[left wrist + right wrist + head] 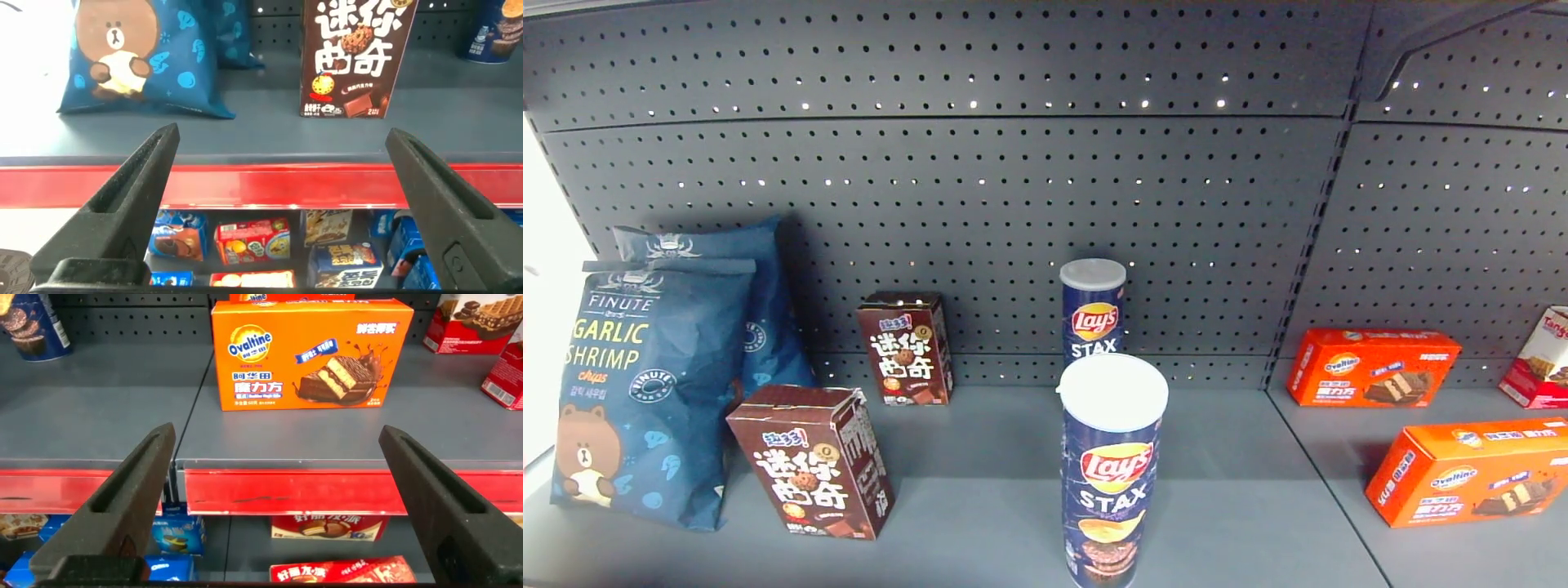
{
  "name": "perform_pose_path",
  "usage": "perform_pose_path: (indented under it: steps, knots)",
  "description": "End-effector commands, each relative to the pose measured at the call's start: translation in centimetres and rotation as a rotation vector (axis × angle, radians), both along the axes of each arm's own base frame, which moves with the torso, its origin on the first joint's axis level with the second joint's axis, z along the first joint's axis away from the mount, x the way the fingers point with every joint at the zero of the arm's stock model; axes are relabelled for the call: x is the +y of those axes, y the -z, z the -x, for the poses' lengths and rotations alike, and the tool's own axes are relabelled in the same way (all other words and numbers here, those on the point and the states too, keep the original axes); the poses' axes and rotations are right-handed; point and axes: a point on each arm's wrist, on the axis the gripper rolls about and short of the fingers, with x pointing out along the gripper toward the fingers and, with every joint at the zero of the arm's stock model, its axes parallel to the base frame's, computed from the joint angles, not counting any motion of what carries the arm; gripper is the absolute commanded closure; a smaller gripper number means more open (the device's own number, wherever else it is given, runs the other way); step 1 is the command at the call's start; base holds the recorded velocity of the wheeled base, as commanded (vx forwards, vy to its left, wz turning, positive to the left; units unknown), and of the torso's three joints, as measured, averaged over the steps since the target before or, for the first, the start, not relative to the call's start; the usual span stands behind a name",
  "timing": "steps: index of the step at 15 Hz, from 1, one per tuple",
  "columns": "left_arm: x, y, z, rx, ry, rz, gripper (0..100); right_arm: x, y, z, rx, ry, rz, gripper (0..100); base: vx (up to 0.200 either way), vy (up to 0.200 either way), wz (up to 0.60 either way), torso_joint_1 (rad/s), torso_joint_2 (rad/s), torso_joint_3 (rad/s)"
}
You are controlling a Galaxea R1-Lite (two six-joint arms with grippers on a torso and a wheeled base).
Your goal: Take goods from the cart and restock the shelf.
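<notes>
Left hand: spread, empty, just before shelf edge, facing brown box.
Right hand: spread, empty, facing orange box.
Front row, left to right: bag, brown box, can, orange box.
Back row: one more of each, behind.

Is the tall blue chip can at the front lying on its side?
No, the tall blue chip can stands upright on the grey shelf, white lid on top.

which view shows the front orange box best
Right wrist view: the front orange box faces the camera, its whole front visible. The head view shows it obliquely from above, at the picture's right edge.
</notes>
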Motion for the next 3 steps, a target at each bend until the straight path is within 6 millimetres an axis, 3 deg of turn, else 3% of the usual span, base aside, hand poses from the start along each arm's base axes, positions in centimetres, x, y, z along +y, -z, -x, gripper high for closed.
perform_pose_path:
  steps: [1,3]
  knots:
    - [0.0,0.0,0.02,-0.002,0.0,0.0,0,0.0,0.0,0.0,0.0,0.0,0.0,0,0.0,0.0,0.0,0.0,0.0,0.0]
    - [0.0,0.0,0.02,-0.002,-0.002,0.0,0,0.0,0.0,0.0,0.0,0.0,0.0,0,0.0,0.0,0.0,0.0,0.0,0.0]
